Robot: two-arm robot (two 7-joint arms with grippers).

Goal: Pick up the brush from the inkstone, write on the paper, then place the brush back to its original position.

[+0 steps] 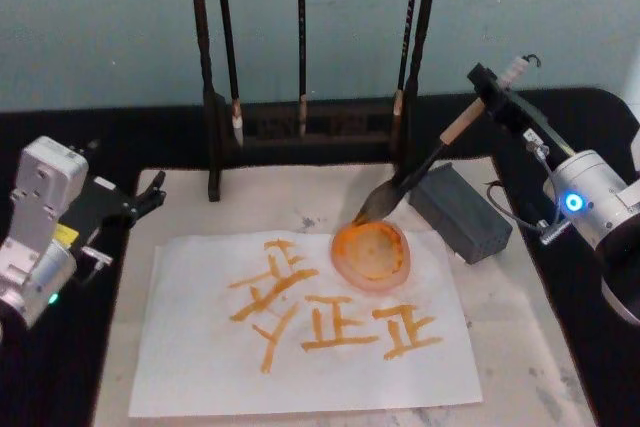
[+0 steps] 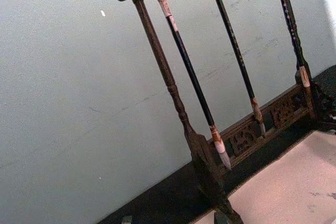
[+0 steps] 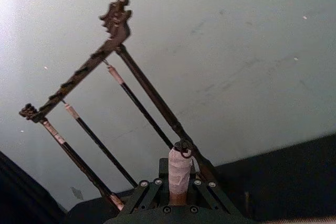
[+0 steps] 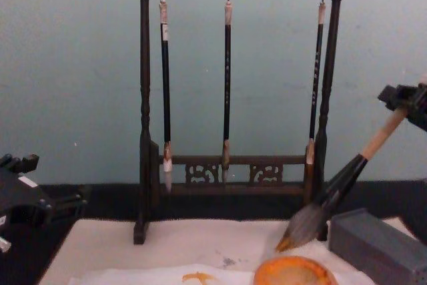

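Tilted brush (image 1: 455,132) in clenched right hand (image 1: 492,92), bristles beside orange dish (image 1: 372,255); left hand (image 1: 150,192) idle at left

1. The paper (image 1: 200,367) is carrying orange brushed characters. Toward its near right side, one 正 (image 1: 325,325) is sitting just left of another 正 (image 1: 408,332).
2. A larger tilted character (image 1: 268,285), left of those two, is also reading roughly as 正 — a loose slanting stroke is trailing from it toward the near edge.
3. The thin brushes (image 4: 227,78) hanging at the far side are bearing small pale markings along their handles — too small to read.
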